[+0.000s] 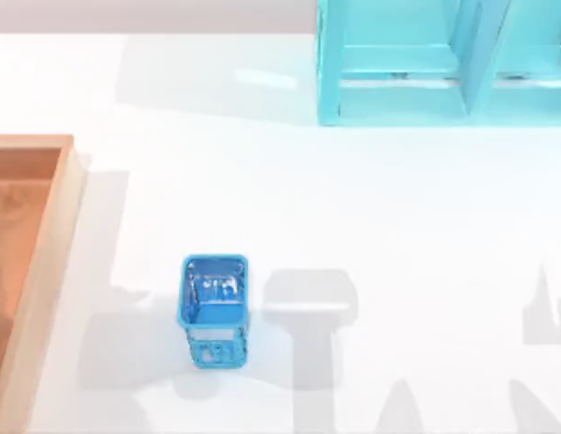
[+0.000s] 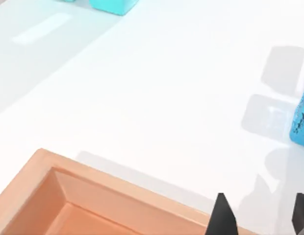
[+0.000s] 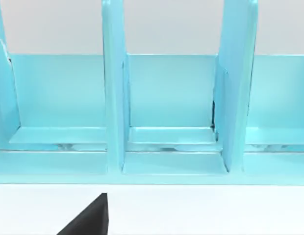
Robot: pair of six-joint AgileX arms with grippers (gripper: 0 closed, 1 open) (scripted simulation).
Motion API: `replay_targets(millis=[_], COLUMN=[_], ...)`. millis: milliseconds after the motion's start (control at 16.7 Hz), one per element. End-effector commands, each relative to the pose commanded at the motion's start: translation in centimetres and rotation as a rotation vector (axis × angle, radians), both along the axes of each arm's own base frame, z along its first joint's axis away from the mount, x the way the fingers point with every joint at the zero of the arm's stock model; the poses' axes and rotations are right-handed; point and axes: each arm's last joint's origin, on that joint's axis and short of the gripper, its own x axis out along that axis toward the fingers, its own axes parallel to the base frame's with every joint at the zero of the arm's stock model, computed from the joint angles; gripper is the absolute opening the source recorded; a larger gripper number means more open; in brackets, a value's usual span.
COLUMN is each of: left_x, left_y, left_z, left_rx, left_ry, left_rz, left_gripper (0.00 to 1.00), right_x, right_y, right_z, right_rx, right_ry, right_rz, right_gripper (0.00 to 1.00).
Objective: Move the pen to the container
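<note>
Two dark fingertips (image 2: 221, 218) of the left gripper (image 2: 261, 219) show in the left wrist view, well apart with nothing between them, so the jaws stand open and empty. They hang over the right-hand rim of the wooden box (image 2: 132, 188), above the spot where the rim meets the white table (image 2: 157, 98).

From above, the box (image 1: 47, 262) sits at the table's (image 1: 371, 199) left edge. Its long side runs from the far part of the table toward the near part, and its thick pale rim slants slightly. The orange-brown floor inside the rim is bare in the part that can be seen.

Where the pen lies, and which way its long axis points, cannot be told from these views.

A small blue mesh cup (image 1: 213, 307) stands upright on the table, near the box but apart from it, toward the near edge. Its side shows at the edge of the left wrist view (image 2: 301, 117).

A teal shelf (image 1: 425, 63) stands at the far right of the table, its upright dividers splitting it into bays. The right gripper (image 3: 93, 218) faces this shelf (image 3: 171, 98) from close by, low over the table in front of the bays. Whether it is open or closed cannot be told.
</note>
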Motion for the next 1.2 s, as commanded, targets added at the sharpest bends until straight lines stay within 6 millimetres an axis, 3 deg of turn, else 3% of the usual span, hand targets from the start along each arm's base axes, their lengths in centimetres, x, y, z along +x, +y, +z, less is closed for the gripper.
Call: replay_targets(millis=[360, 1140, 1200], left_x=[-0.11, -0.11, -0.11], left_y=[-0.49, -0.49, -0.49], left_z=[-0.53, -0.53, -0.53], left_rx=[-0.008, -0.008, -0.008], left_ry=[0.007, 0.007, 0.007], left_rz=[0.0, 0.0, 0.0], left_gripper=[0.0, 0.98, 1.0], right_x=[0.0, 0.0, 0.0], right_y=[0.0, 0.0, 0.0], right_z=[0.0, 0.0, 0.0], right_rx=[0.0, 0.0, 0.0], right_ry=[0.0, 0.0, 0.0], right_rz=[0.0, 0.0, 0.0], right_gripper=[1.0, 1.0, 1.0])
